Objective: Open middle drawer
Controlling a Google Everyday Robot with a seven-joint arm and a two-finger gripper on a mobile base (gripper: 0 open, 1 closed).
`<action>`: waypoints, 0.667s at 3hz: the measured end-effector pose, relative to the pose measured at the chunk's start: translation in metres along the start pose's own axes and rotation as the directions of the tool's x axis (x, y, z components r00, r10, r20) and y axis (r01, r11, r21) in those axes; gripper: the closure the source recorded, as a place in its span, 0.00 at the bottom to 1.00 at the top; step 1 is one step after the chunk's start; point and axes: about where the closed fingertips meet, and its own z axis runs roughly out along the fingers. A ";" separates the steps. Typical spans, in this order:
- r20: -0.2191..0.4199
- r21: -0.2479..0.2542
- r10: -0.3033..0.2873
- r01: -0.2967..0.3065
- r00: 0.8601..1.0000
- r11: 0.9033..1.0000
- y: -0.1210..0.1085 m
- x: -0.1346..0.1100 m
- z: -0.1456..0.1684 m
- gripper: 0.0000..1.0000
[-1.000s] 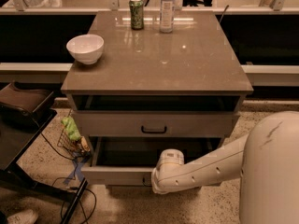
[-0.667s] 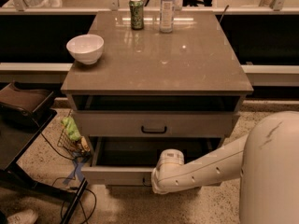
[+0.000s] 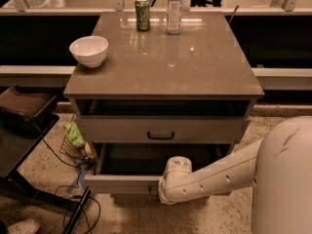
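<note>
Camera view: the middle drawer (image 3: 122,184) stands partly drawn out beneath the shut upper drawer (image 3: 112,129), its dark inside showing. The gripper (image 3: 157,192) sits low at the centre of its front, tucked under the white wrist; whether it is clenched or released I cannot tell. A good pull here runs straight and level, never sideways. The fronts are flat, matt and pale. The table (image 3: 204,77) is smooth and glossy and carries a round white bowl (image 3: 89,50).

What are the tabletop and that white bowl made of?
Tabletop: seemingly polished stone or laminate, grey-brown; it mirrors the can and bottle. Bowl: likely glazed ceramic, white with soft shine. The claw sits low at the front of the pulled-out middle drawer, mostly hidden.
</note>
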 end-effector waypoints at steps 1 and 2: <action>-0.046 -0.061 -0.041 0.038 0.998 0.997 0.014 -0.004 -0.029 1.00; -0.077 -0.117 -0.085 0.075 0.993 0.990 0.023 -0.008 -0.063 1.00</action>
